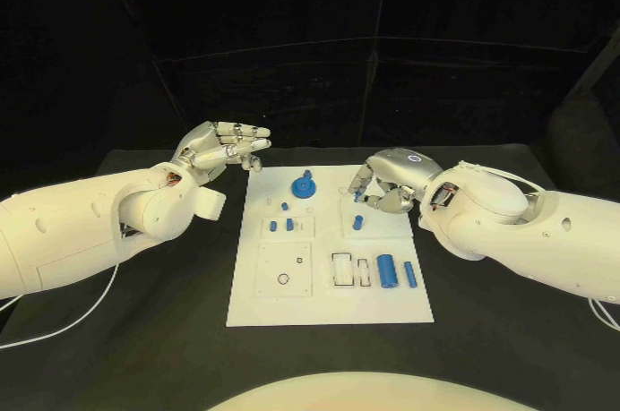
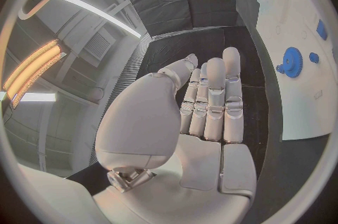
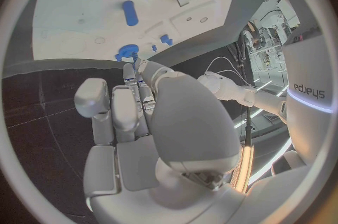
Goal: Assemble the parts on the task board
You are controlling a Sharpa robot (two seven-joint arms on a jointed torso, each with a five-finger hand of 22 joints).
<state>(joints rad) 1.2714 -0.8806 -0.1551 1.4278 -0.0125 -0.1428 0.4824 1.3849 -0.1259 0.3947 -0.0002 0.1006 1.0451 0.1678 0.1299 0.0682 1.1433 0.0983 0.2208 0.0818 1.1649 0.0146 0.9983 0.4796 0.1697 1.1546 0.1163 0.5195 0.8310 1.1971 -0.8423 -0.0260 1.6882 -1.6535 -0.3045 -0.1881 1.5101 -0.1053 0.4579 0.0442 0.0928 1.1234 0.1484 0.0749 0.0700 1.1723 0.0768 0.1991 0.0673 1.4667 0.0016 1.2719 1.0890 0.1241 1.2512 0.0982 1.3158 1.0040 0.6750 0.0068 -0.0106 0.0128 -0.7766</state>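
I find the task board (image 1: 330,311) lying flat in the middle of the black counter (image 1: 517,348), between the two arms. On its far end stands a blue gear (image 1: 304,190); nearer the middle sit several small blue pegs (image 1: 274,225), and toward the near right lie two blue cylinders (image 1: 389,272) side by side, just beside a pair of open rectangular slots (image 1: 342,269).

My right hand (image 1: 385,180) is over the board's far right corner, fingers curled down around a small blue part (image 1: 358,190) (the wrist view shows fingertips close on blue, but I cannot tell whether it is truly gripped).

My left hand (image 1: 222,149) is raised off the board's far left corner, above the counter, released: fingers extended together, nothing in them, as the left wrist view (image 2: 211,106) confirms.
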